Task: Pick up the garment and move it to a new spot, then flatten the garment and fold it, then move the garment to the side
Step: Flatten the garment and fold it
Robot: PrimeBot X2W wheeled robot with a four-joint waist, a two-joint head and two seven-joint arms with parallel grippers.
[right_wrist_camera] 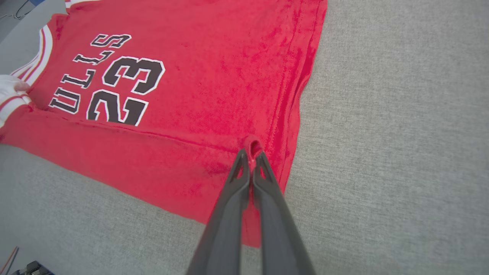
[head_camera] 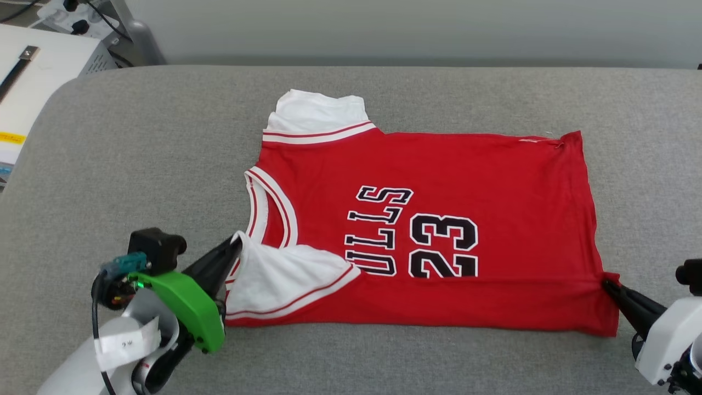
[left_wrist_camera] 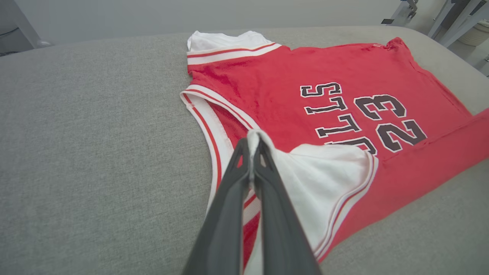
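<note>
The garment [head_camera: 493, 197], a red jersey with white sleeves and black "BULLS 23" print, lies spread on the grey padded table [head_camera: 137, 164], collar toward the left. Its near long edge is folded up over the front, covering part of the lettering. My left gripper [head_camera: 236, 244] is shut on the tip of the near white sleeve [left_wrist_camera: 324, 179], pinching it at the folded edge [left_wrist_camera: 253, 142]. My right gripper [head_camera: 607, 285] is shut on the red hem corner at the near right [right_wrist_camera: 251, 147]. The far sleeve [head_camera: 315, 115] lies flat at the back.
A white bench with a power strip [head_camera: 71, 13] and a dark strap stands beyond the table's far left corner. Metal stand legs [left_wrist_camera: 447, 19] show off the table's far right end. Bare grey table surface runs around the garment on all sides.
</note>
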